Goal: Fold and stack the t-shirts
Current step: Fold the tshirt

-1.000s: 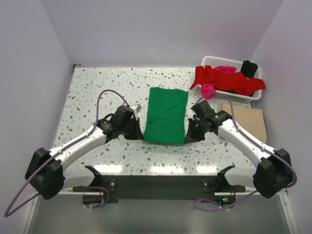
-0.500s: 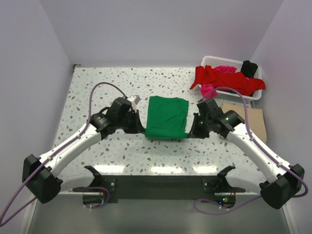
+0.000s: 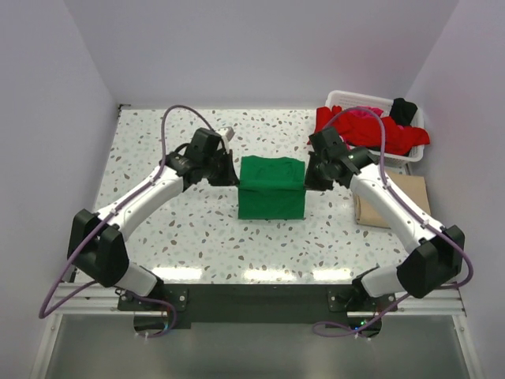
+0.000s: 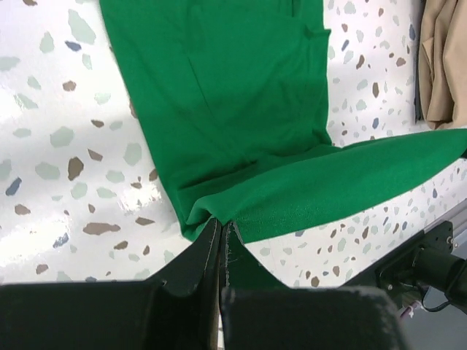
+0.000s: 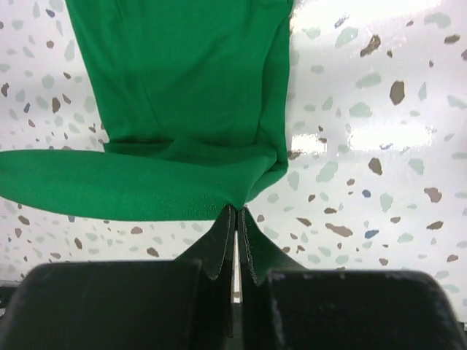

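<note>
The folded t-shirt (image 3: 272,189) lies on the table (image 3: 158,134), with the basket (image 3: 341,99) (holding more t-shirts (image 3: 371,130)) behind-right.

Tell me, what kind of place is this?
Probably a robot test booth for folding laundry: plain walls box in a speckled table, two arms pinch a green t-shirt, and a basket holds more shirts.

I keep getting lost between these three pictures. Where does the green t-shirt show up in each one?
Top external: the green t-shirt lies mid-table, between the left gripper and the right gripper.
Left wrist: the green t-shirt fills the top and middle, pinched in the left gripper at the bottom.
Right wrist: the green t-shirt fills the top and left, pinched in the right gripper below.
Shared landmark: the speckled tabletop under it.
</note>
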